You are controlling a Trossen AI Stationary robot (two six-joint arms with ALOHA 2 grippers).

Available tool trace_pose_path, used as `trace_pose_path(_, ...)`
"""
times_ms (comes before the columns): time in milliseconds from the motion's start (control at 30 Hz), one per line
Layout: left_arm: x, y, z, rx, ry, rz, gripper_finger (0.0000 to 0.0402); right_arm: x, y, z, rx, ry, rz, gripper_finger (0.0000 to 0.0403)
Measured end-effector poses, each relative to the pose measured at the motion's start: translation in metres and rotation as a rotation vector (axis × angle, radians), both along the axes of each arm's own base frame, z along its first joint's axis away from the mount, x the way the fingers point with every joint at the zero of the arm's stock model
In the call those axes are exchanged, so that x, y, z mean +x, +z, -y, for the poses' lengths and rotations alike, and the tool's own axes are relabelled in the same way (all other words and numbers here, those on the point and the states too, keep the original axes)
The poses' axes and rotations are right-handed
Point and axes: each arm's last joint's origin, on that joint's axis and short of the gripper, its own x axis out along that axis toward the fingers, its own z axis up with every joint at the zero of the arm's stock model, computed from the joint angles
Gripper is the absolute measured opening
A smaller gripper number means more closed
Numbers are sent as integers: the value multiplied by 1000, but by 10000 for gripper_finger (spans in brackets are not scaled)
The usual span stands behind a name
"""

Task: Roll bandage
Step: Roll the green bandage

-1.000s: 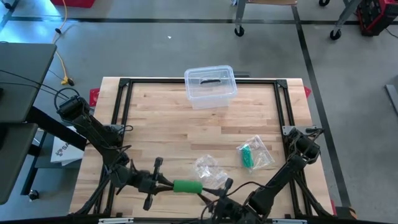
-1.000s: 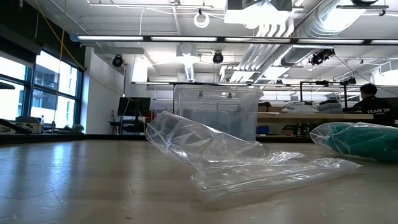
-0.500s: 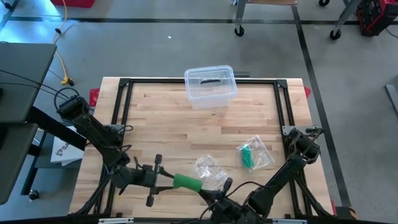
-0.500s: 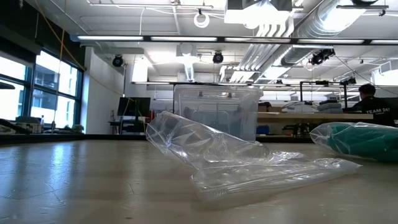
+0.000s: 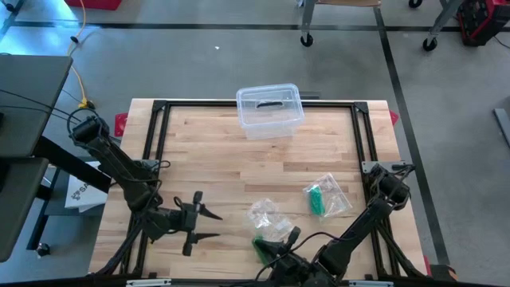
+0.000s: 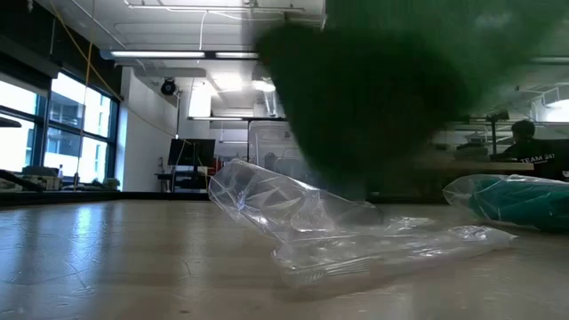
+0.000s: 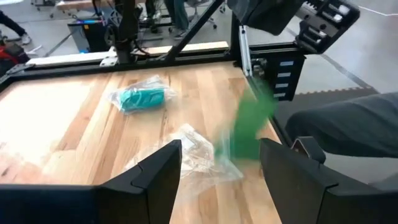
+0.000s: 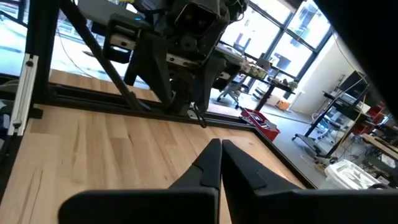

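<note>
Green bandage roll [image 5: 261, 242] is released by left gripper [image 5: 209, 225], now spread wide; right gripper [image 5: 275, 253] pinched shut, apparently on it, so handover looks done.

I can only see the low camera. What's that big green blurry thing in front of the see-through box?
Observer: That's the green bandage roll, near the table's front edge, next to a clear plastic bag.
Operator: Is the left claw holding it?
Observer: No. The left gripper is open and empty, off to the roll's left.
Operator: And the right claw?
Observer: The right gripper is shut. I can't tell if it is pinching the roll.
</note>
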Motion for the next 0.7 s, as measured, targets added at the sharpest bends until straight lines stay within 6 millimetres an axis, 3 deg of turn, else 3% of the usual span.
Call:
trace_pose_path(167, 4, -4, 2, 2, 5, 0, 211, 2, -1, 3, -29, -7, -22, 0)
trace_pose_path(400, 14, -22, 9, -3, -19, -51, 211, 16, -4, 25, -68, -40, -87, 0)
trace_pose_path(500, 18, -34, 14, 11, -116, -118, 209, 13, 12, 35, -35, 11, -108, 0)
trace_pose_path(700, 37, -72, 20, 125, -289, -268, 186, -1, 47, 46, 208, 82, -24, 0)
